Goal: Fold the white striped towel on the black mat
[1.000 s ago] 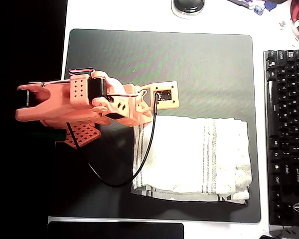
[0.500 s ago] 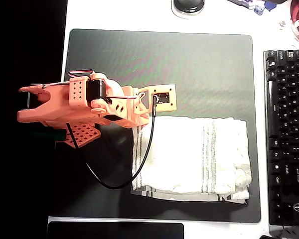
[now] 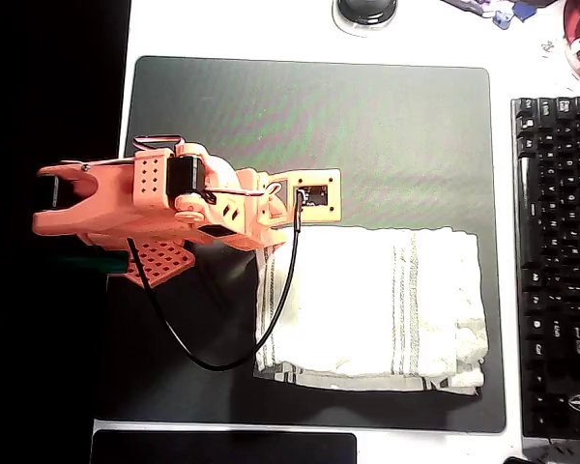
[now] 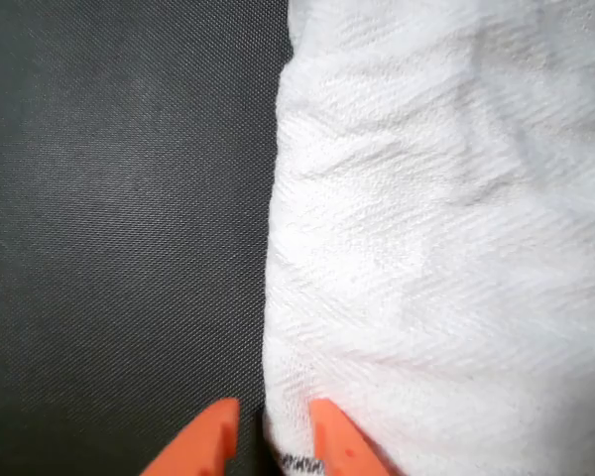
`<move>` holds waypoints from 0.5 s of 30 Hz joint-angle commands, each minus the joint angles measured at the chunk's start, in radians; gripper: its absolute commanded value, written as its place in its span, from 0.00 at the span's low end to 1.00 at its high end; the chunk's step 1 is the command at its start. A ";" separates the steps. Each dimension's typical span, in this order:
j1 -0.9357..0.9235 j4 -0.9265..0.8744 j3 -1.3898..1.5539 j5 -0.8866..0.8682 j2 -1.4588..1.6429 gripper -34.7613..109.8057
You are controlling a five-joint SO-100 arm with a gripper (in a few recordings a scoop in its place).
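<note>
Two orange fingertips (image 4: 322,436) of your pincer (image 4: 268,441) sit slightly apart at the white striped towel's (image 3: 372,304) edge on the black mat (image 3: 367,135).

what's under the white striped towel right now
The black mat lies under the white striped towel, showing bare on every side. Whatever sits beneath the towel's folded layers is covered.

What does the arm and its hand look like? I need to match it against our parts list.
The arm is orange plastic with perforated panels and a black motor block. A thin black cable loops from it. A rectangular orange frame holds a small dark board. In the wrist view, the hand ends in two tapering orange fingertips.
</note>
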State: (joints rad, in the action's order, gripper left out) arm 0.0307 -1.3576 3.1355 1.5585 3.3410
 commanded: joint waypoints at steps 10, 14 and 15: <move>0.000 -0.032 0.023 -0.002 0.017 0.32; 0.002 -0.032 0.023 -0.002 0.018 0.32; -0.002 -0.032 0.023 -0.002 0.018 0.32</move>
State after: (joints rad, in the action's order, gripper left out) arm 0.0307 -1.3576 3.1355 1.5585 3.3410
